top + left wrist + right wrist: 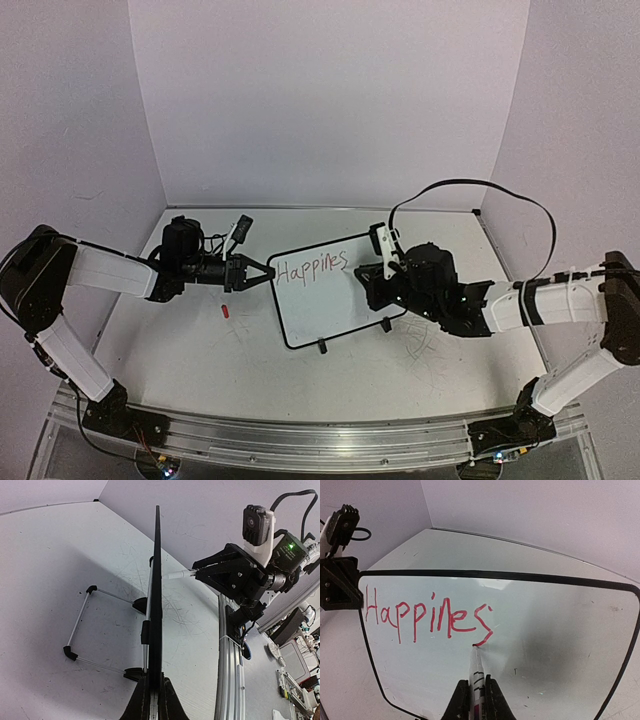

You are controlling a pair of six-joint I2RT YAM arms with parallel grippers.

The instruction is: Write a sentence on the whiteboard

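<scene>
The left arm reaches in from the left of the whiteboard [330, 305], left hand [262, 273] pinched tight on its edge. The right arm stretches in from its right, right hand [365, 278] clamped on a marker [476, 670].

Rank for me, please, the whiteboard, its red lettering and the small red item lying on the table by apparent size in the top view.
1. whiteboard
2. red lettering
3. small red item, clearly the smallest

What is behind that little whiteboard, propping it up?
A thin wire stand with black-capped corners juts out behind the whiteboard onto the table. The left gripper clamps the board's edge. The board's back face is edge-on here, so unseen.
</scene>
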